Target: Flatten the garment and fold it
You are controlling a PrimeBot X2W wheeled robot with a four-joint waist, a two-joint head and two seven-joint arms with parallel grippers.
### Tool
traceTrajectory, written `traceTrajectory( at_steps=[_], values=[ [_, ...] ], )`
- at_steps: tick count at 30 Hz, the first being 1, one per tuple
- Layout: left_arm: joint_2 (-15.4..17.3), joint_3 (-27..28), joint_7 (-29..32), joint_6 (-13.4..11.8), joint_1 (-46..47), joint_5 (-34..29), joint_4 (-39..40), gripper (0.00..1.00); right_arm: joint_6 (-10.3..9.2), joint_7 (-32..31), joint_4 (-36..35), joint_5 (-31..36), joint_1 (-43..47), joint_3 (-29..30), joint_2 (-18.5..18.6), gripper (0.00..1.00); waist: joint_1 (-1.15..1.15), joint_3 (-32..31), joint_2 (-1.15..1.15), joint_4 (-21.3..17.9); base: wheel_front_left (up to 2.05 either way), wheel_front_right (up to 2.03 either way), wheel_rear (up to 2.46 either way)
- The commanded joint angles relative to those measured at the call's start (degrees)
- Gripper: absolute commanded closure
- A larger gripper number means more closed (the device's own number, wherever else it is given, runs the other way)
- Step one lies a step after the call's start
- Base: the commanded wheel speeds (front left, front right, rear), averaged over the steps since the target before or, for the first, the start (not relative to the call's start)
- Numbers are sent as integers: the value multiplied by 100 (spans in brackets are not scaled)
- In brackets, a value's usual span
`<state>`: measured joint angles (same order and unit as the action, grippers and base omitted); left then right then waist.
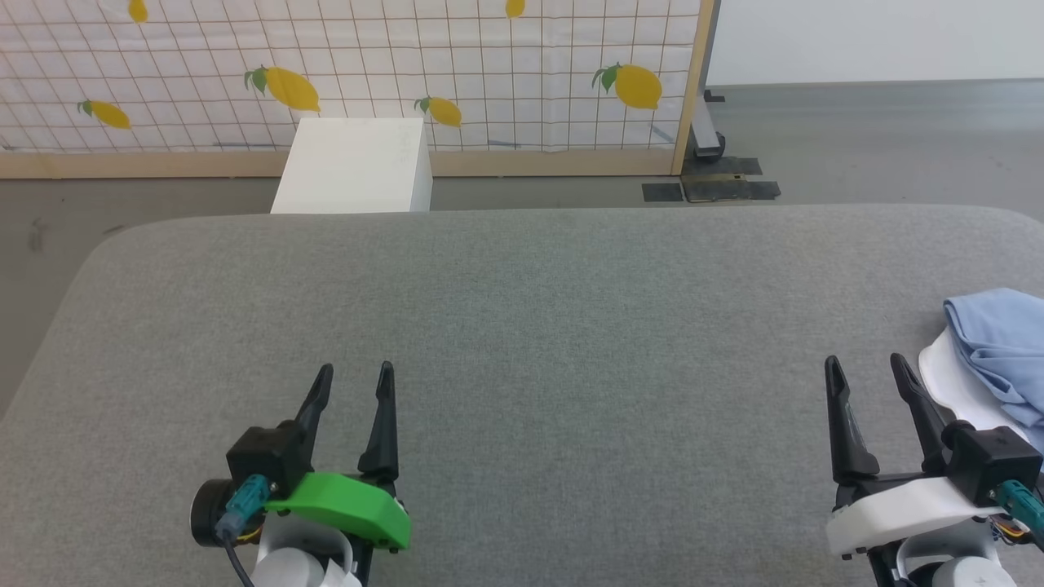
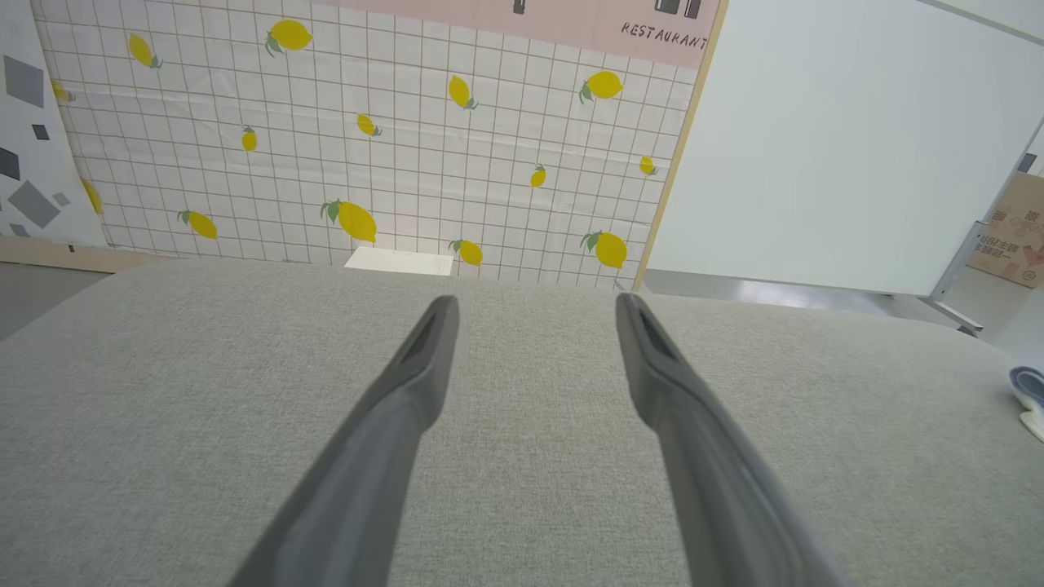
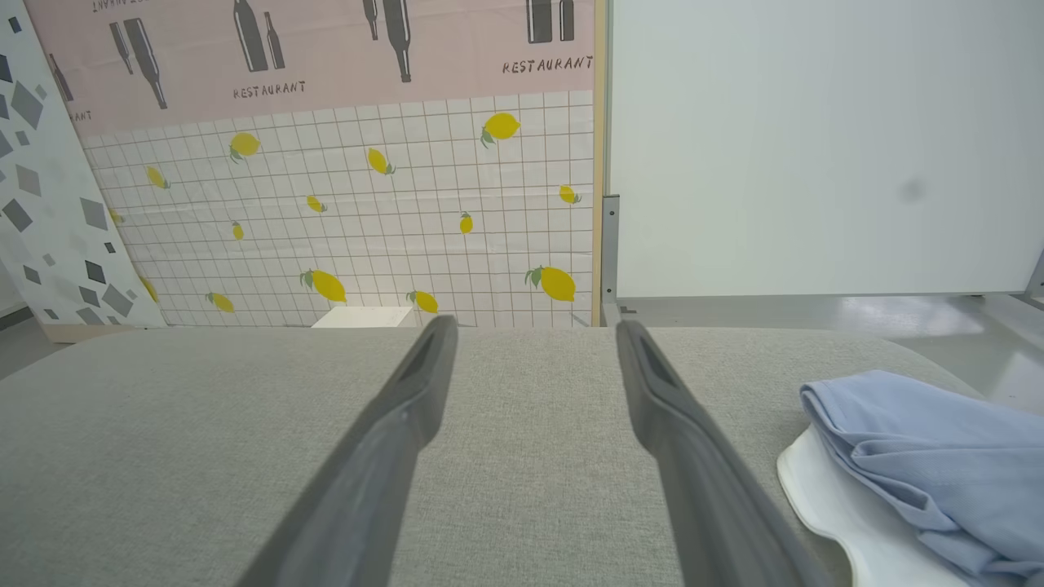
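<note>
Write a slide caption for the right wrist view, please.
Open right gripper above the grey fabric table, crumpled light blue knit garment beside it.

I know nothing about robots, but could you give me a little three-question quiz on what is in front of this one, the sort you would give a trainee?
1. True or false: the left gripper is holding the light blue shirt.
2. Where does the shirt lie on the grey padded table?
A) In the middle
B) Crumpled at the robot's right edge, beside the open right gripper
C) At the far left corner
3. Fill the gap: the tiled screen behind the table is printed with yellow ____.

Key: 1 false, since both grippers are open and hold nothing; 2 B; 3 lemons.
</note>
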<state>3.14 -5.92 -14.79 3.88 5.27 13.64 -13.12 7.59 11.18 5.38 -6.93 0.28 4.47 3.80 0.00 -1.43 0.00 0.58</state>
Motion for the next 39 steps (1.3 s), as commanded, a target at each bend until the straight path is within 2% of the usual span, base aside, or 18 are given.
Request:
traceTrajectory(
  at_steps=[1,13,14,39],
  values=[
    [-25,-22,-20,-52,-34,52,-28,0,-10,32,-48,49,73,10,-36,0,0,26,0,5,0,0,0],
    [-25,-89,-20,-99,41,132,-125,0,-10,-7,-95,64,39,24,-80,0,0,87,0,22,0,0,0],
    [-2,-76,2,-67,7,57,-116,100,0,-7,-62,33,-1,20,-69,100,0,88,0,21,0,0,0],
    [-2,-18,126,-92,-36,-63,0,100,-1,-96,-96,86,-4,-18,-70,100,0,93,0,14,0,0,0]
  ],
)
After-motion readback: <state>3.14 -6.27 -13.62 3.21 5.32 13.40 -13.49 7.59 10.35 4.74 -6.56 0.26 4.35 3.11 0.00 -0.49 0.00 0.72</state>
